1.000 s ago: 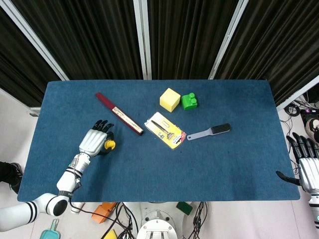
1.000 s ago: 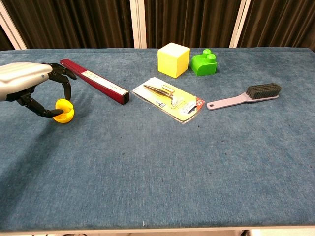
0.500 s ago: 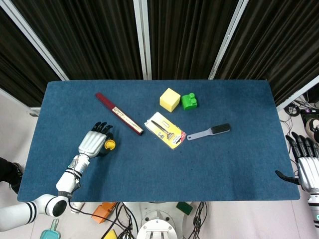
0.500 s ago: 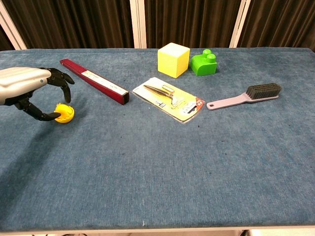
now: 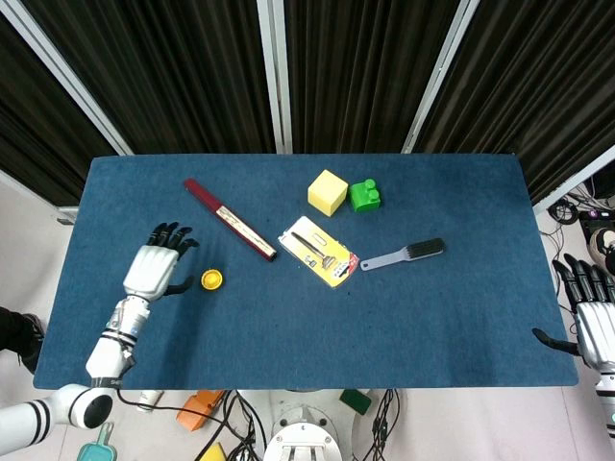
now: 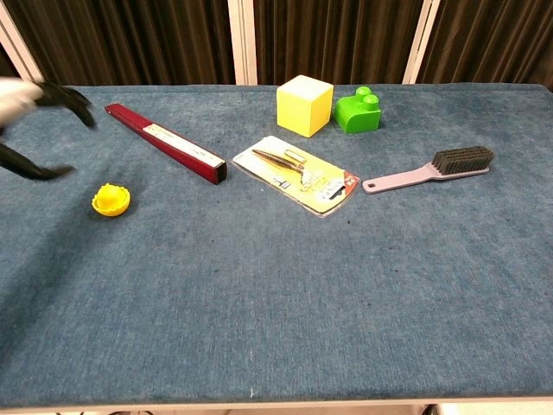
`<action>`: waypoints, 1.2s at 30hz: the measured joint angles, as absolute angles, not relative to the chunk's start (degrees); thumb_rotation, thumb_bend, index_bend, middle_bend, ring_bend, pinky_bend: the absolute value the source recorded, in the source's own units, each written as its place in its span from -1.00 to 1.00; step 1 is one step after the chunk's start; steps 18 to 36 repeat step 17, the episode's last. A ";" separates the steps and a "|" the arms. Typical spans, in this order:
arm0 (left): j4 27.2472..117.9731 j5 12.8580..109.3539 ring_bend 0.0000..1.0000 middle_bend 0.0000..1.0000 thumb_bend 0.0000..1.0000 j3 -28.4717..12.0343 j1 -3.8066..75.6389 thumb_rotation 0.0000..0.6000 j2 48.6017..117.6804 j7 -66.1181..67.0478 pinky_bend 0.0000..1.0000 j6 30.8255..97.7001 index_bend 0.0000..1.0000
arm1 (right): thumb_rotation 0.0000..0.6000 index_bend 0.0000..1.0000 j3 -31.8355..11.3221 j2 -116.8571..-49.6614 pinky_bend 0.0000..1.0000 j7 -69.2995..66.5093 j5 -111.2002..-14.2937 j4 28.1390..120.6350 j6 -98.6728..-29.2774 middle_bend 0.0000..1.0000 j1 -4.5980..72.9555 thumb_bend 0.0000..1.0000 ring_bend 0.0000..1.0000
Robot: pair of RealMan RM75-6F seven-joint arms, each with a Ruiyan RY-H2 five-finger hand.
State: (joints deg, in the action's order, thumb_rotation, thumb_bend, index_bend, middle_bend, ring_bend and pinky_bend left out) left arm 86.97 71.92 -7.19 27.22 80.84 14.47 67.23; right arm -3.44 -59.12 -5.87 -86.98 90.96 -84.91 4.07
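A small yellow cap (image 5: 211, 279) (image 6: 111, 200) lies alone on the blue table (image 5: 288, 327). My left hand (image 5: 154, 267) (image 6: 34, 112) hovers just left of it, fingers spread and holding nothing; in the chest view it is blurred at the left edge. My right hand (image 5: 591, 322) hangs off the table's right edge, fingers apart and empty, seen only in the head view.
A dark red long box (image 5: 229, 219) (image 6: 164, 143) lies diagonally behind the cap. A yellow cube (image 5: 328, 192) (image 6: 304, 105) and a green block (image 5: 364, 196) (image 6: 359, 111) sit at the back. A yellow carded tool pack (image 5: 318, 251) (image 6: 296, 174) and a brush (image 5: 404, 254) (image 6: 429, 169) lie mid-table.
My left hand let go of the yellow cap and pulled away to the left and up. The cap now rests free on the cloth. The right hand barely moved.
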 measured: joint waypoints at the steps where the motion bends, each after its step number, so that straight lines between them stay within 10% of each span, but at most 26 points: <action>1: 87.42 72.10 -0.99 -0.80 -0.43 -7.18 26.28 1.00 79.94 13.78 -1.00 68.59 -0.55 | 1.00 -1.00 -3.47 -59.10 -0.91 -6.31 -86.92 90.75 -84.86 -0.96 4.09 -0.72 -1.00; 17: 94.57 78.38 -0.99 -0.80 -0.44 1.09 5.88 1.00 64.45 4.35 -1.00 88.90 -0.56 | 1.00 -1.00 -3.19 -58.71 -0.91 -6.98 -89.77 91.21 -86.62 -0.96 4.08 -0.72 -1.00; 36: 94.57 78.38 -0.99 -0.80 -0.44 1.09 5.88 1.00 64.45 4.35 -1.00 88.90 -0.56 | 1.00 -1.00 -3.19 -58.71 -0.91 -6.98 -89.77 91.21 -86.62 -0.96 4.08 -0.72 -1.00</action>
